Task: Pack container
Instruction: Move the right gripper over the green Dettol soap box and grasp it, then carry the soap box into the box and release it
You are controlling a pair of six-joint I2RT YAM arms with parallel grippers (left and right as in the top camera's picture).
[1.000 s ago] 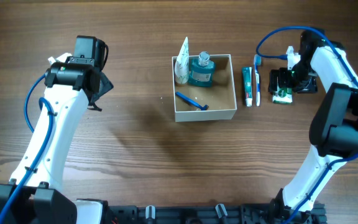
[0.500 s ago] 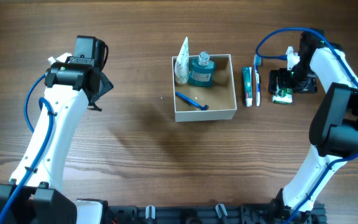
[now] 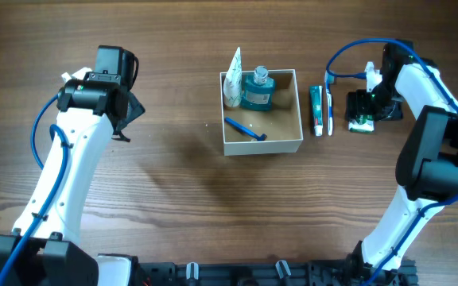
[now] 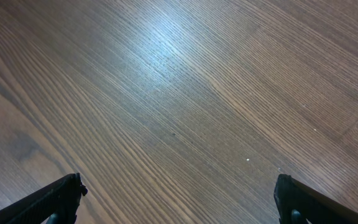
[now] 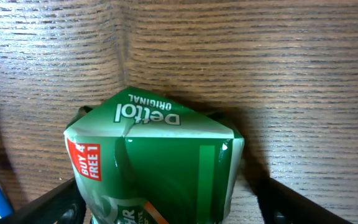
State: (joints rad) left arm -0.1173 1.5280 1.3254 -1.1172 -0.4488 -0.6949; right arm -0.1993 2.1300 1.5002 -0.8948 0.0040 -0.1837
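While the container [image 3: 262,147] sits open-topped mid-table, it lies well off to the right gripper's [image 3: 362,110] left and well off to the left gripper's [image 3: 126,107] right, touched by neither. Inside it, a teal bottle [image 3: 257,90] and a white tube [image 3: 233,79] stand at the far wall, and a blue razor [image 3: 246,130] lies flat on the tan floor. Table [image 3: 173,191] is dark brown wood grain; the left wrist view shows only wood with a pale glare patch. A black rail [image 3: 229,274] runs along the near edge, and the frames show tabletop only, so the room cannot be told. Versus a second ago, the right gripper's fingers look slightly drawn in around the green packet [image 5: 157,162] and the blue cable [image 3: 348,49] loop sits a bit differently. Container, its contents and the left arm are unchanged. Right gripper is low over the packet, jaws wide, one finger on each side. A dark gap shows on one side, contact cannot be confirmed, and the packet lies on the table. Left gripper hangs over plain wood, jaws fully wide, holding nothing. Between the right gripper and the container, a slim green-and-red tube [image 3: 316,110] and a toothbrush [image 3: 329,111] lie side by side, just left of the packet and beside the container's right wall. They are on the straight line between gripper and container.
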